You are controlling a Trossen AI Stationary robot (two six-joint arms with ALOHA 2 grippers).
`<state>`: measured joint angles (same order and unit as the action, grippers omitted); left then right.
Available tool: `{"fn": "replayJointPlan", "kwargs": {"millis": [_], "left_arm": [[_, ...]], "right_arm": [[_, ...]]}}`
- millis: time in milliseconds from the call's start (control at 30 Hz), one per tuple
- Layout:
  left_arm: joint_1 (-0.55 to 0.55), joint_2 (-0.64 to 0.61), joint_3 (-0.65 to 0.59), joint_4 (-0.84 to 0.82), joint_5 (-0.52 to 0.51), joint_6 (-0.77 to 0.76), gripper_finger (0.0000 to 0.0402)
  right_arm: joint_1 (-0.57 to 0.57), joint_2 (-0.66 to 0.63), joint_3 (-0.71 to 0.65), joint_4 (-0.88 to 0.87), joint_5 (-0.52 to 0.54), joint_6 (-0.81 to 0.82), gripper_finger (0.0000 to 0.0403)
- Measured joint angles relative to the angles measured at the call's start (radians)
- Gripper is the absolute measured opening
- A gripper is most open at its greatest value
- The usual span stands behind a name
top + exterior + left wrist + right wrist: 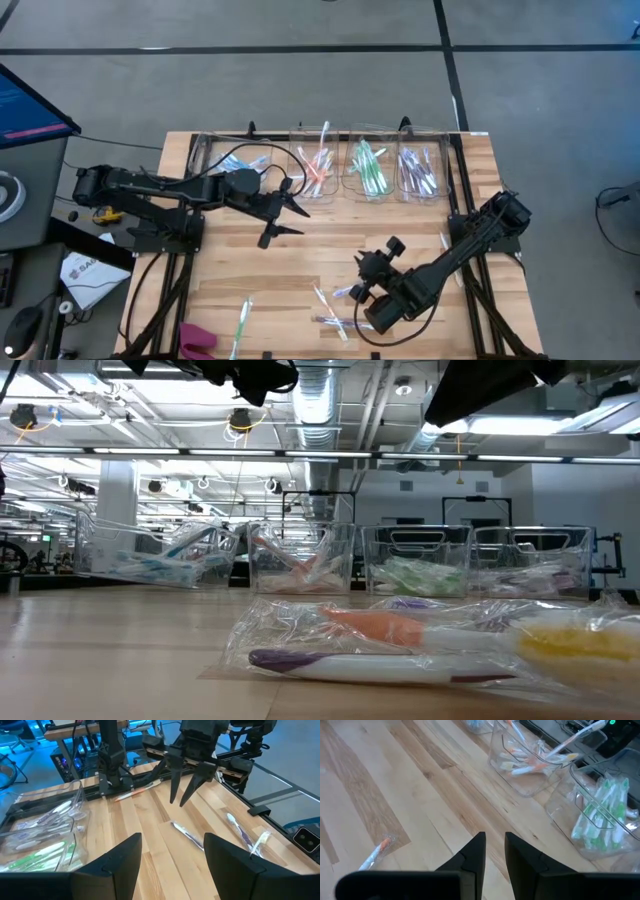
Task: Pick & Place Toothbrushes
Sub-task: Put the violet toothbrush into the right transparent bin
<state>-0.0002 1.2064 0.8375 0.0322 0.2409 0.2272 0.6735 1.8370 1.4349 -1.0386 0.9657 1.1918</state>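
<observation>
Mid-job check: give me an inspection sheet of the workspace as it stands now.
Surface: wooden table.
Job's things: toothbrushes sorted in clear bins at the far edge; loose toothbrushes near the front edge.
Clutter: pink item at the front-left corner.
Grippers: left claw open, empty, near the bins; right claw nearly closed, empty, above the loose ones.
Cables: black cable on the left arm.
Surroundings: grey floor, screen at left.

My tabletop [250, 260] is pale wooden planking. Along its twelve-o'clock edge stand four clear plastic bins [318, 165] in a row, each holding toothbrushes. Loose wrapped toothbrushes [335, 322] lie scattered toward six o'clock, one green one [242, 320] toward seven, and a pink object [198, 338] sits at the seven-o'clock edge.
</observation>
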Motion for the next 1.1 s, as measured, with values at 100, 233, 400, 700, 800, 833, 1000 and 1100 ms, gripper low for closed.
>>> {"fn": "replayJointPlan", "kwargs": {"millis": [100,233,400,700,800,833,1000,1100], "left_arm": [[0.000,0.000,0.000,-0.001,0.000,0.000,0.0209],[0.000,0.000,0.000,-0.003,0.000,0.000,0.0209],[0.000,0.000,0.000,-0.007,0.000,0.000,0.0209],[0.000,0.000,-0.034,-0.008,0.000,0.000,0.0209],[0.000,0.000,-0.053,-0.008,0.000,0.002,0.0209],[0.000,0.000,-0.057,-0.006,0.000,0.002,0.0209],[0.000,0.000,-0.071,0.003,0.000,0.003,0.0209],[0.000,0.000,-0.076,0.007,0.000,0.003,0.0209]], "right_arm": [[0.000,0.000,0.000,0.030,0.000,-0.045,0.0065],[0.000,0.000,0.000,0.086,-0.001,-0.122,0.0065],[0.000,0.000,0.000,0.142,-0.064,-0.209,0.0065],[0.001,0.000,0.000,0.181,-0.287,-0.328,0.0065],[0.006,0.000,0.000,0.189,-0.342,-0.374,0.0065],[0.006,0.000,0.000,0.188,-0.352,-0.385,0.0065],[0.005,0.000,0.000,0.142,-0.373,-0.390,0.0065],[0.004,0.000,0.000,0.132,-0.430,-0.390,0.0065]]}}
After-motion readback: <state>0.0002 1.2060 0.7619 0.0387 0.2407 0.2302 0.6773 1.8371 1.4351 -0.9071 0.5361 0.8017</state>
